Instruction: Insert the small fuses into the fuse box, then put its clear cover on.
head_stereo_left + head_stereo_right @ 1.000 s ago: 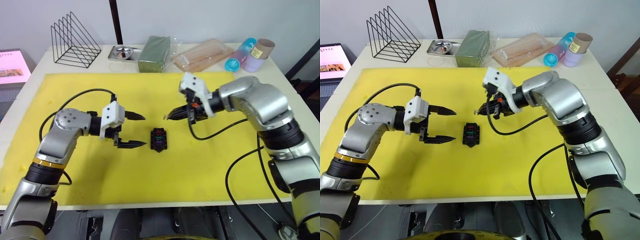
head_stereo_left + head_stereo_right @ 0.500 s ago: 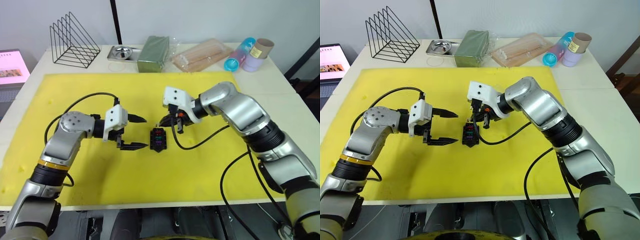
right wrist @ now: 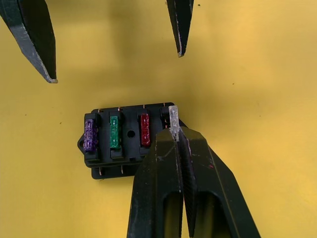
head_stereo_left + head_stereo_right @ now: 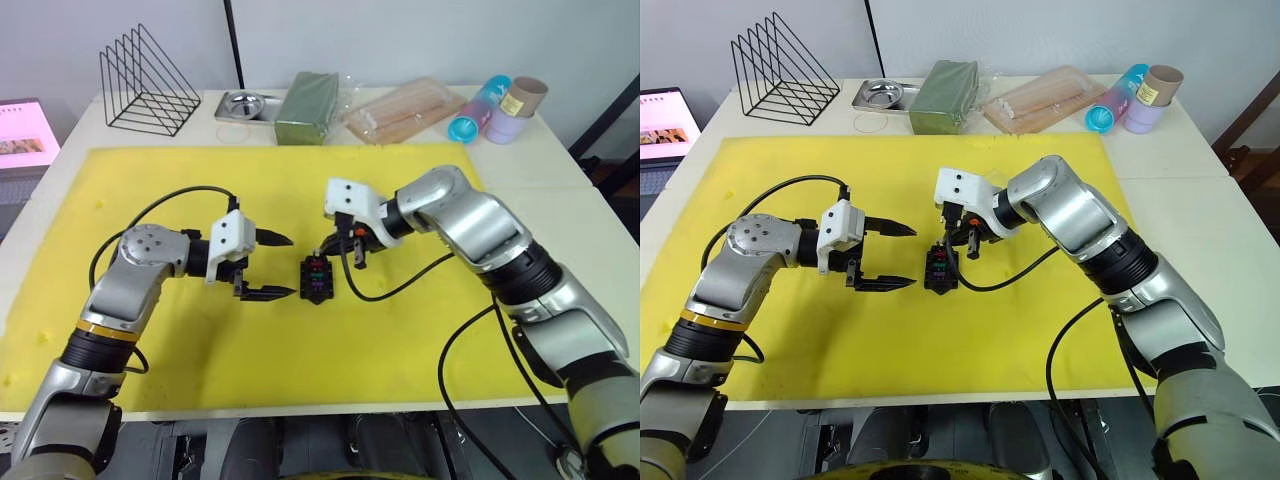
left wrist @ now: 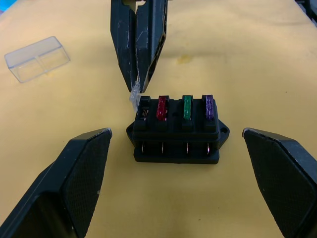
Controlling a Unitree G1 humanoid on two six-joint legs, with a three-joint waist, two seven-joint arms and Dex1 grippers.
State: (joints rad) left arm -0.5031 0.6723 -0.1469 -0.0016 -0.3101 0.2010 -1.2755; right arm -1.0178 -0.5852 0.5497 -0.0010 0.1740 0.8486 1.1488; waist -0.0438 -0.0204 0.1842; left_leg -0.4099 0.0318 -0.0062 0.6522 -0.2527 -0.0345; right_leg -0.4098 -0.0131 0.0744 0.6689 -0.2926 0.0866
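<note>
Three fuses (image 5: 184, 107) fill the fuse box (image 5: 176, 131); right claw (image 5: 138, 89) pinches the grey fuse (image 5: 134, 95); left claw (image 4: 268, 264) gapes.

I'm seeing the fuse box (image 4: 318, 278) lying mid-mat (image 4: 400, 340) between my 2 grippers, left gripper (image 4: 272, 265) to its left, right gripper (image 5: 137, 89) at its far end; 3 fuses (image 5: 184, 107) are sitting in it

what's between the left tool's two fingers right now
Nothing; the fuse box sits on the yellow mat beyond the tips of the open left tool fingers, touching neither, as the left wrist view shows.
</note>
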